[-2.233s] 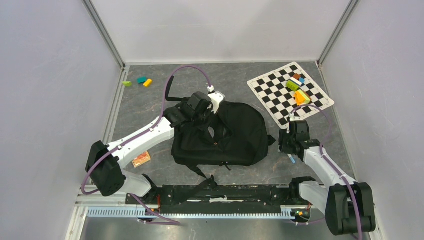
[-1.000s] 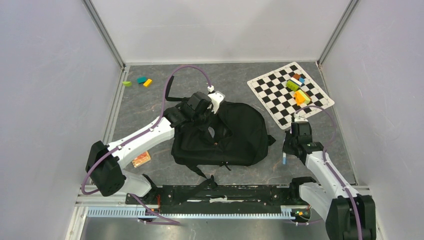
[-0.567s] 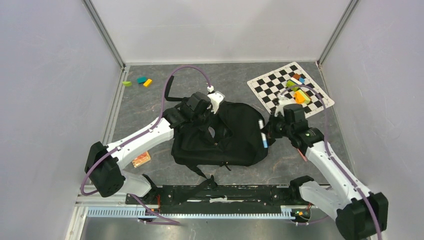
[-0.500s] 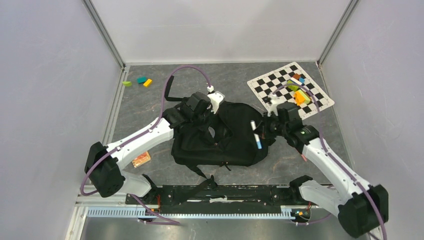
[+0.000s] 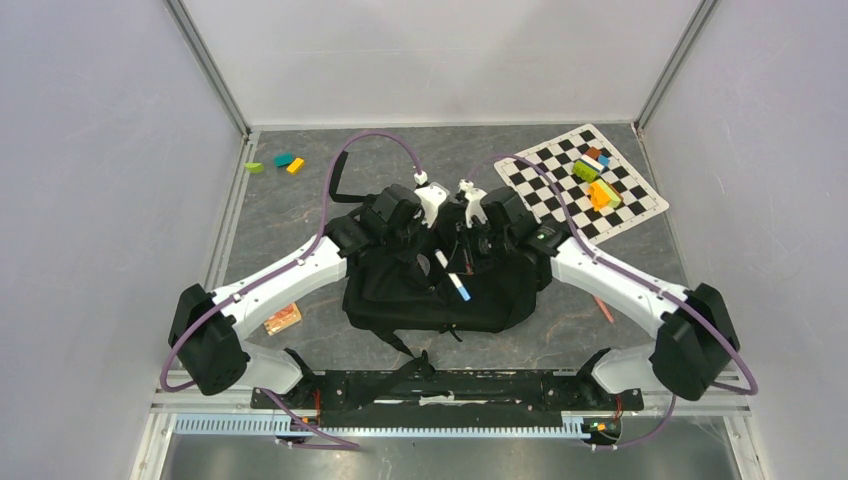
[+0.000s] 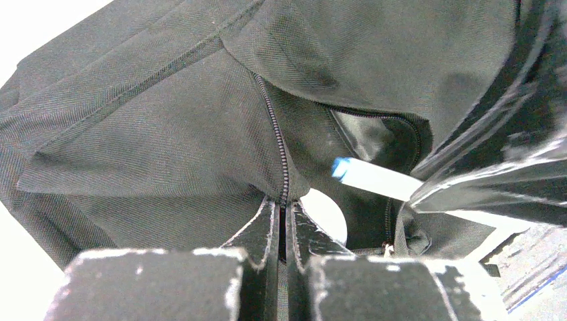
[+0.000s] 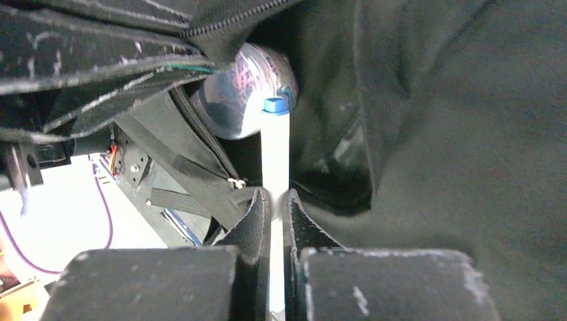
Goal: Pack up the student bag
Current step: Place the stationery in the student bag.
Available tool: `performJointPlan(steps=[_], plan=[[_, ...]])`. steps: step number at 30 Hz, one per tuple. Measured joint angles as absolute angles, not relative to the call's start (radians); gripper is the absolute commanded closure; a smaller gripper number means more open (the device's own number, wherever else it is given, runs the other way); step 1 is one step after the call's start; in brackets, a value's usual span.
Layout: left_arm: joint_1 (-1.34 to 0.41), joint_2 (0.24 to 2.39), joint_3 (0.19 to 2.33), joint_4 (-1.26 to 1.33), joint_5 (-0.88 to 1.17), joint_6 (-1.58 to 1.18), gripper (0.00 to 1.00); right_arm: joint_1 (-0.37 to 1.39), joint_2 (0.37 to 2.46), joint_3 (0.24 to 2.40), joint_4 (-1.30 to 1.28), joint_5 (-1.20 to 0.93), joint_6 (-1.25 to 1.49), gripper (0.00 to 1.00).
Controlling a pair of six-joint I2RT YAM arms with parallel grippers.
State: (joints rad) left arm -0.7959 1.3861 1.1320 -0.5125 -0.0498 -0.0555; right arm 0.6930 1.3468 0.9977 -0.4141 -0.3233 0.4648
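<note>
The student bag point(image 5: 490, 290), a black backpack, lies in the middle of the table. My left gripper point(image 5: 420, 243) is shut on the bag's zipper edge point(image 6: 283, 194) and holds that edge up, so a pocket opening gapes. In the left wrist view the left gripper point(image 6: 283, 208) pinches the zipper tape. My right gripper point(image 5: 468, 250) is shut on a white pen with a blue cap point(image 5: 452, 277). It holds the pen over the bag, right beside the left gripper. In the right wrist view the pen point(image 7: 275, 147) sticks out from the right gripper point(image 7: 275, 198) with its cap at the dark opening.
A checkered mat point(image 5: 545, 185) at the back right carries coloured blocks point(image 5: 597, 180). More small blocks point(image 5: 280, 162) lie at the back left. An orange item point(image 5: 282, 319) sits near the left arm. A thin reddish stick point(image 5: 604, 309) lies right of the bag. A shiny rounded thing point(image 7: 244, 93) shows behind the pen's cap.
My right arm has swung left from the table beside the bag, carrying the pen over the bag to the held-up opening. The left arm and bag have stayed still.
</note>
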Motion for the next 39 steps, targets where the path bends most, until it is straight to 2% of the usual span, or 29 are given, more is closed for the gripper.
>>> performJointPlan(steps=[8,16,29,39], plan=[[-0.796,1.382,1.13,-0.508,-0.049,-0.056,0.98,0.707,1.443,1.041,-0.355,-0.276,0.512,1.0],[-0.796,1.382,1.129,-0.504,-0.043,-0.056,0.98,0.712,1.502,1.041,-0.179,-0.218,0.599,1.0],[-0.796,1.382,1.128,-0.499,-0.042,-0.056,0.98,0.795,1.533,0.965,0.069,0.022,0.669,1.0],[-0.796,1.379,1.128,-0.499,-0.035,-0.056,0.98,0.826,1.531,0.949,0.081,0.179,0.619,1.0]])
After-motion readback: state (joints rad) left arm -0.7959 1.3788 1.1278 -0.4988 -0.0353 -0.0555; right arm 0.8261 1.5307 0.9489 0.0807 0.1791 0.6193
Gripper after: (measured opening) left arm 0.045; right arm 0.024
